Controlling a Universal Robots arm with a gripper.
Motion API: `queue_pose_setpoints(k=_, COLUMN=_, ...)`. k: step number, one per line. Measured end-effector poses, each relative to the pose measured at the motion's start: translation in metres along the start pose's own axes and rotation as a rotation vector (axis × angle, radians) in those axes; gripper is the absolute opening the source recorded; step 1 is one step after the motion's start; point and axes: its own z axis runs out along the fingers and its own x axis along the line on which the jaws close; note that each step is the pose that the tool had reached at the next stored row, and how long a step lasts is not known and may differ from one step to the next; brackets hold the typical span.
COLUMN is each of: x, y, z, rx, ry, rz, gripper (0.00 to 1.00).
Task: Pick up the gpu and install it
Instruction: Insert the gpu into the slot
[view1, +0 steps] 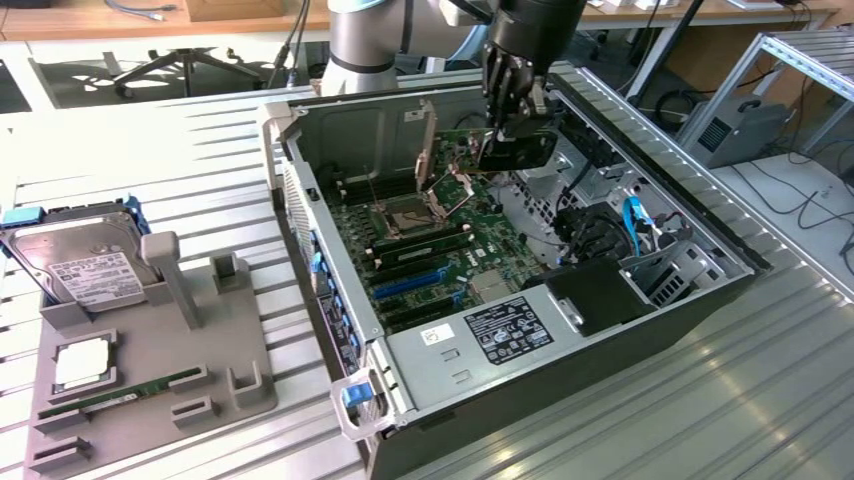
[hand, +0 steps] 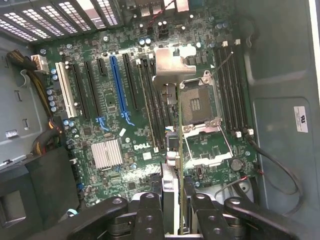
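My gripper (view1: 518, 128) hangs over the back part of the open computer case (view1: 694, 225), shut on the gpu (view1: 518, 150), a dark flat card held on edge above the motherboard (view1: 441, 250). In the wrist view the gpu (hand: 171, 65) runs edge-on between my black fingers (hand: 150, 210), its silver bracket at the far end, with the gripper (hand: 173, 202) clamped on its sides. The card floats over the open CPU socket (hand: 197, 102) and memory slots. The blue expansion slot (hand: 118, 85) and black slots lie off to one side, bare.
On the exterior view's left a grey holder (view1: 200, 340) carries a silver hard drive (view1: 83, 265), a CPU (view1: 83, 362) and a green RAM stick (view1: 120, 393). Case walls, a black shroud (view1: 594, 295), cables (view1: 638, 220) and the raised socket lever (view1: 427, 150) crowd the card.
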Motion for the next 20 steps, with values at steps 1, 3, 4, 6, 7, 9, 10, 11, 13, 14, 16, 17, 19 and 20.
queue_pose_setpoints(k=1, x=0.0000, y=0.0000, z=0.0000, rx=-0.0001, ry=-0.0001, rz=-0.004, gripper=0.27)
queue_pose_setpoints(k=3, x=0.0000, y=0.0000, z=0.0000, rx=-0.0005, ry=-0.0004, rz=-0.014, gripper=0.27)
queue_pose_setpoints(k=4, x=0.0000, y=0.0000, z=0.0000, rx=-0.0005, ry=-0.0005, rz=-0.018, gripper=0.27)
queue_pose_setpoints(k=6, x=0.0000, y=0.0000, z=0.0000, rx=-0.0008, ry=-0.0007, rz=-0.025, gripper=0.27)
queue_pose_setpoints(k=7, x=0.0000, y=0.0000, z=0.0000, rx=-0.0008, ry=-0.0008, rz=-0.028, gripper=0.27)
queue_pose_setpoints(k=9, x=0.0000, y=0.0000, z=0.0000, rx=-0.0011, ry=-0.0010, rz=-0.035, gripper=0.27)
queue_pose_setpoints(k=10, x=0.0000, y=0.0000, z=0.0001, rx=-0.0011, ry=-0.0011, rz=-0.038, gripper=0.27)
queue_pose_setpoints(k=11, x=0.0000, y=0.0000, z=0.0000, rx=-0.0012, ry=-0.0012, rz=-0.041, gripper=0.27)
queue_pose_setpoints(k=13, x=0.0000, y=0.0000, z=0.0001, rx=-0.0015, ry=-0.0014, rz=-0.050, gripper=0.27)
queue_pose_setpoints(k=14, x=0.0000, y=0.0000, z=0.0001, rx=-0.0016, ry=-0.0016, rz=-0.054, gripper=0.27)
queue_pose_setpoints(k=16, x=0.0000, y=0.0000, z=0.0001, rx=-0.0019, ry=-0.0019, rz=-0.064, gripper=0.27)
queue_pose_setpoints(k=17, x=0.0000, y=0.0000, z=0.0001, rx=-0.0020, ry=-0.0020, rz=-0.067, gripper=0.27)
queue_pose_setpoints(k=19, x=0.0000, y=0.0000, z=0.0001, rx=-0.0023, ry=-0.0022, rz=-0.075, gripper=0.27)
queue_pose_setpoints(k=20, x=0.0000, y=0.0000, z=0.0001, rx=-0.0023, ry=-0.0022, rz=-0.078, gripper=0.27)
